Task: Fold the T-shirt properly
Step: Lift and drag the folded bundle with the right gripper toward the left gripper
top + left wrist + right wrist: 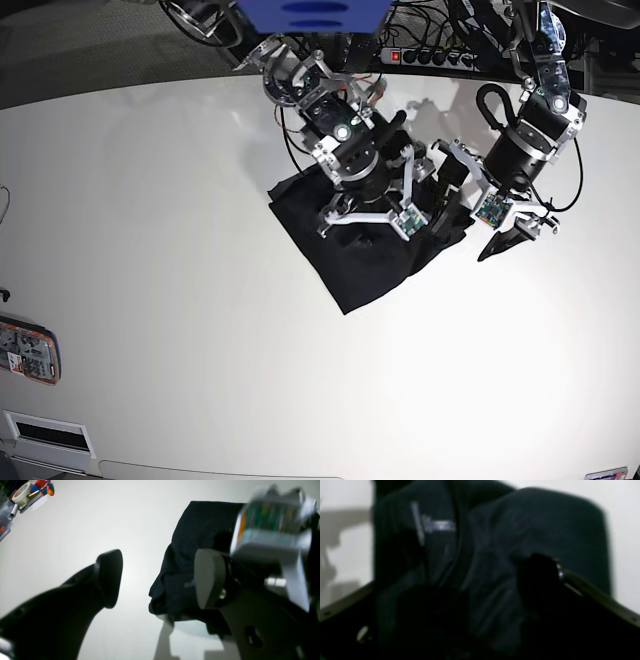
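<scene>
Up close through my left wrist view, my left jaws stand spread with nothing between them, over bare white worktop (75, 530); the black T-shirt (195, 542) lies bunched just beyond one finger (208, 577). Through my right wrist view, blurred dark cloth fills the frame; I cannot tell how my right jaws stand. From the base view, the T-shirt (350, 265) lies crumpled mid-worktop under my right arm (350, 150), my left gripper (508, 240) just beside its edge.

Bright, even overhead light; worktop (200, 350) glare in left wrist view. Right wrist view dim, heavily blurred.
</scene>
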Robot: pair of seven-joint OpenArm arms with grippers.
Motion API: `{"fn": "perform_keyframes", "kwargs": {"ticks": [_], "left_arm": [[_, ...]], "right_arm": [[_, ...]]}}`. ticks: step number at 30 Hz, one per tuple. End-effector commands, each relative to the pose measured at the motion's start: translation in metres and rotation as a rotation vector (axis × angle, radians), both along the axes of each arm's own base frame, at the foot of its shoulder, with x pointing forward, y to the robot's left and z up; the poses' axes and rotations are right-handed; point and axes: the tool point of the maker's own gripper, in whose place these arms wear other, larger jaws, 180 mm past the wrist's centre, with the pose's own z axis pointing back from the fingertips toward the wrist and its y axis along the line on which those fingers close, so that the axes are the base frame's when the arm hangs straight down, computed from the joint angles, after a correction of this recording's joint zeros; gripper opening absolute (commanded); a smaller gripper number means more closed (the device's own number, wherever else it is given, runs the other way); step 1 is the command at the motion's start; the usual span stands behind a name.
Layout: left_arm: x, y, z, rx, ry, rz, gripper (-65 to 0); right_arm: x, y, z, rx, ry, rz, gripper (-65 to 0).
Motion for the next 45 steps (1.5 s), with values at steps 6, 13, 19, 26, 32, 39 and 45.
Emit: {"fn": "perform_keyframes", "kwargs": {"ticks": [6, 13, 19, 26, 32, 39, 45], "left_arm": [[0.003, -0.002, 0.012, -0.017, -0.044, -0.007, -22.5], [0.003, -0.002, 0.011, -0.017, -0.042, -0.007, -22.5], [0.001, -0.002, 0.010, -0.017, -0.038, -0.007, -22.5], [0.003, 0.012, 0.014, -0.004, -0.054, 0.029, -22.5], [0.013, 0.061, 0.033, 0.048, -0.117, 0.158, -22.5], [0.014, 0.084, 0.043, 0.073, -0.146, 0.223, -22.5], [0.015, 0.084, 0.043, 0.072, -0.146, 0.222, -22.5]], "right_arm": [[0.005, 0.010, 0.024, 0.062, -0.054, 0.010, -9.4], [-0.027, 0.044, 0.026, 0.120, -0.009, 0.124, -9.4], [-0.035, 0.038, 0.014, 0.157, 0.062, 0.125, -9.4], [-0.035, 0.027, 0.009, 0.135, 0.059, 0.125, -9.4], [-0.037, 0.029, 0.013, 0.145, 0.055, 0.129, -9.4], [-0.037, 0.033, 0.049, 0.225, -0.006, 0.126, -9.4], [-0.044, 0.034, 0.067, 0.269, -0.022, 0.122, -9.4]]}}
